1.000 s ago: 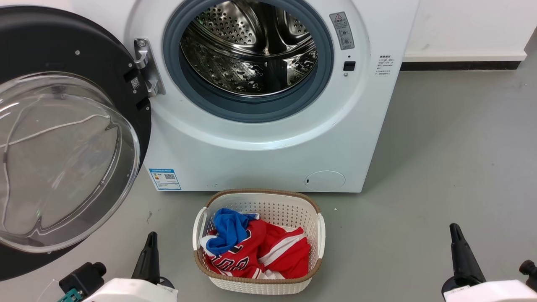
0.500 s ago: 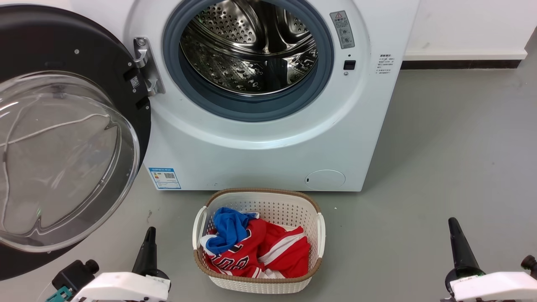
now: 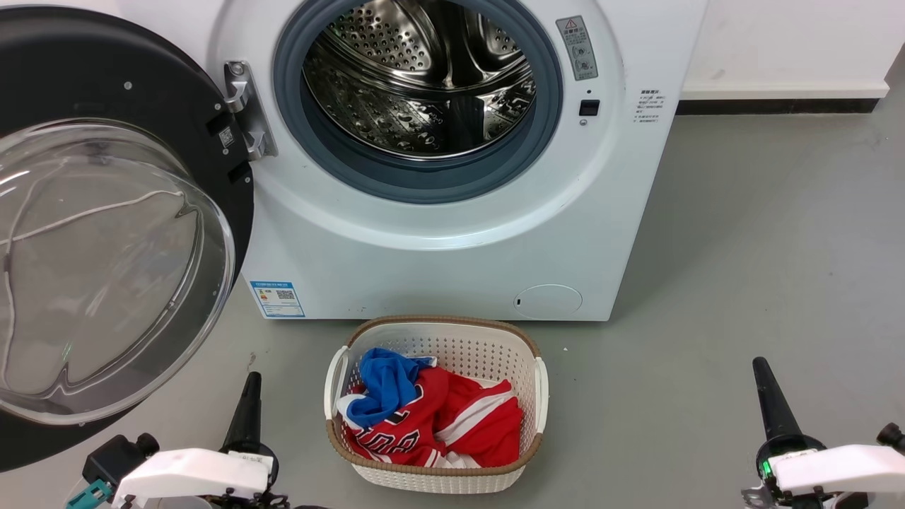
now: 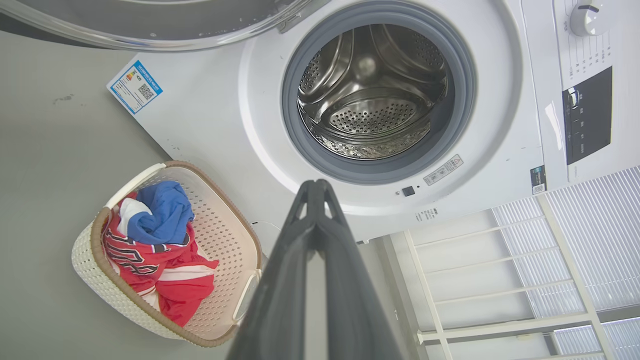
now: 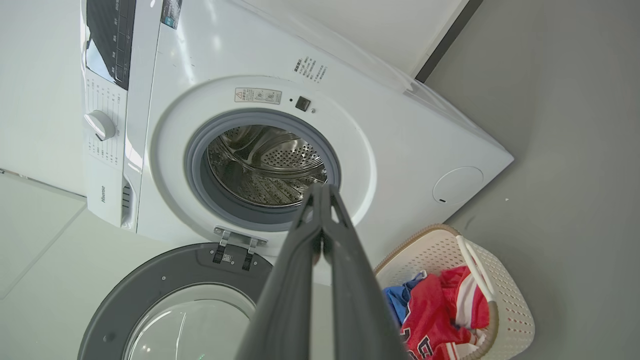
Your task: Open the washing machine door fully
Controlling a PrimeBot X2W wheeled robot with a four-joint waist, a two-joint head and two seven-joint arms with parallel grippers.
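Large round glossy black glass-bowled door (image 3: 106, 78) hangs swung wide left of the white washing machine (image 3: 438, 261), probably full travel; far edge cropped. My left pincer (image 4: 316, 186) and right pincer (image 5: 322, 189), both clenched empty, sit before machine. Any last nudge: push rim, not glass.

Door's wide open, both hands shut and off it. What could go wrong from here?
1. Neither the left hand nor the right hand holds the washing machine door; if it isn't at its stop, it may drift back.
2. The door's glass bowl bulges out near the left hand; lifting that arm could strike it.
3. The laundry basket sits on the floor before the machine; rolling forward would likely bump it.
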